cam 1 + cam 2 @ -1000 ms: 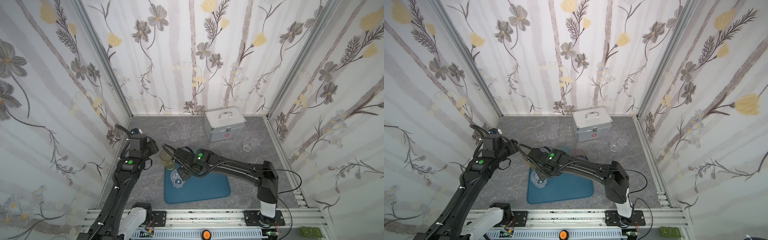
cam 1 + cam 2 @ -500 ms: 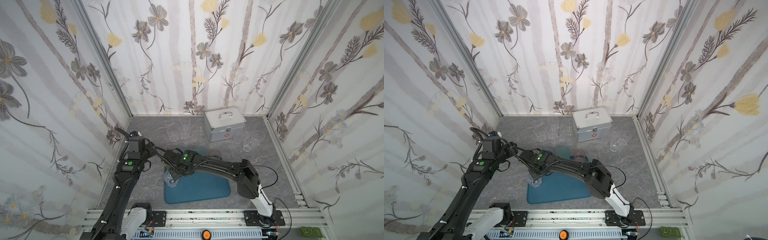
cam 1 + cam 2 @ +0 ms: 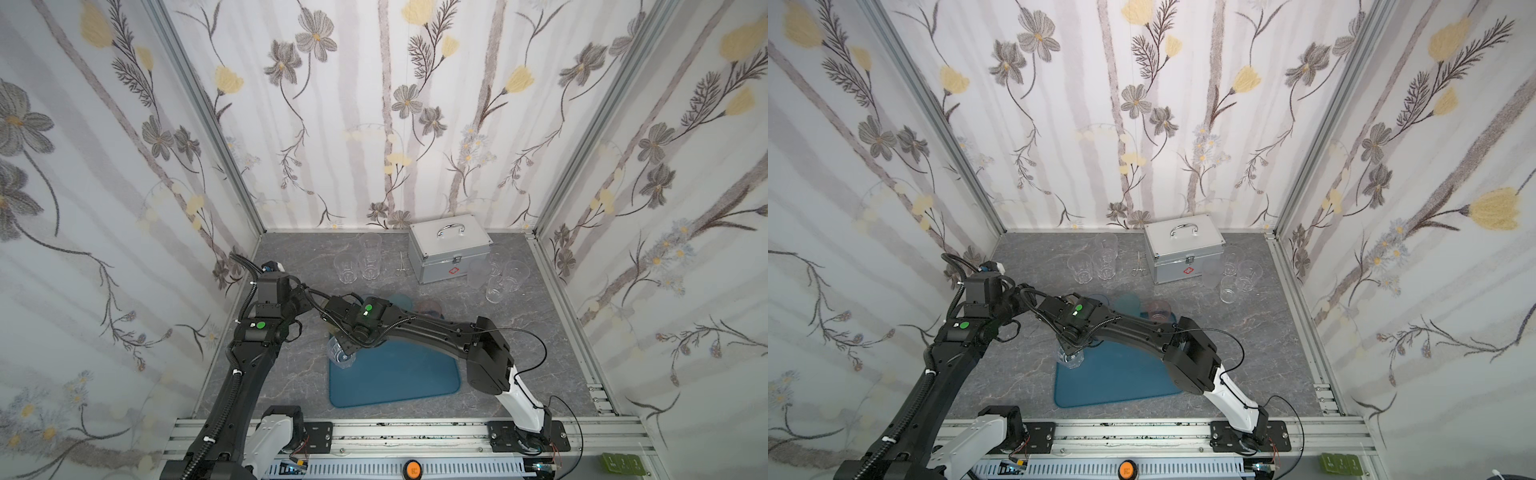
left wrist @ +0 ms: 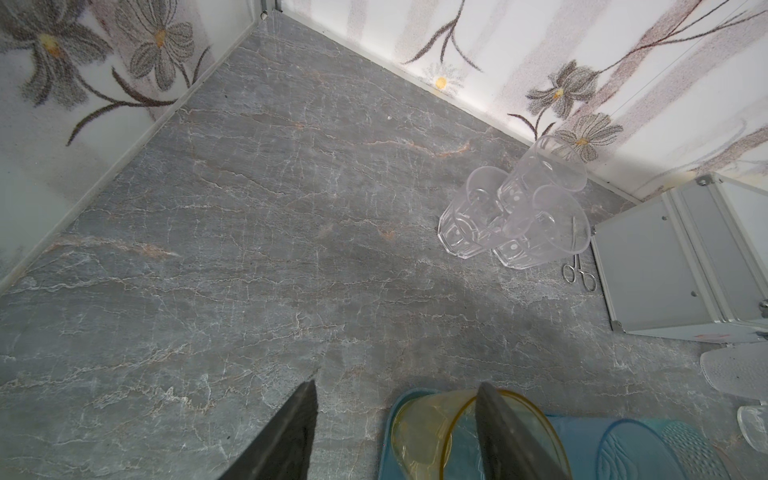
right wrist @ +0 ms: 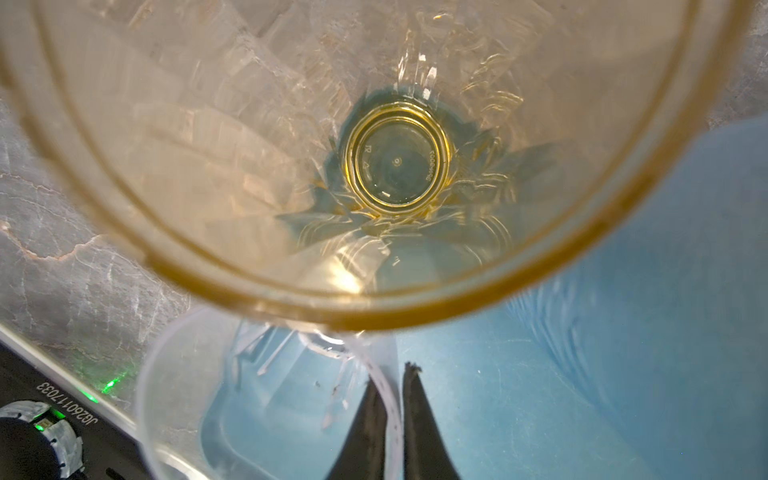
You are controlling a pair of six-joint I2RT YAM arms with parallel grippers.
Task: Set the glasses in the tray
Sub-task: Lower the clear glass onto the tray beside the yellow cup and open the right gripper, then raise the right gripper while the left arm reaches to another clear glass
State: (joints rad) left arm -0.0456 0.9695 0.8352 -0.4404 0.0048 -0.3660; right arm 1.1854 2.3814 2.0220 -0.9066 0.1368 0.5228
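The teal-blue tray [image 3: 407, 378] [image 3: 1121, 382] lies at the front middle. A clear glass [image 3: 341, 354] [image 3: 1070, 358] [image 5: 249, 395] stands upright in its left far corner. My right gripper [image 5: 392, 374] [image 3: 348, 343] is just open, and its fingers straddle that glass's rim. A yellow glass [image 5: 291, 166] [image 4: 419, 432] stands right beside it in the same corner. Blue [image 3: 368, 297], teal [image 3: 401, 299] and pink [image 3: 428, 307] glasses line the tray's far edge. My left gripper [image 4: 397, 419] hangs open and empty above the floor beside the yellow glass.
Three clear glasses [image 3: 361, 262] [image 4: 511, 216] stand at the back, with metal forceps [image 3: 401, 266] beside them. A silver case [image 3: 449, 249] sits at the back right, with several clear glasses [image 3: 498, 274] next to it. Walls close off three sides.
My right arm carried the clear glass leftward to the tray's left far corner, and its fingers have eased apart on the rim. The left arm drew back slightly.
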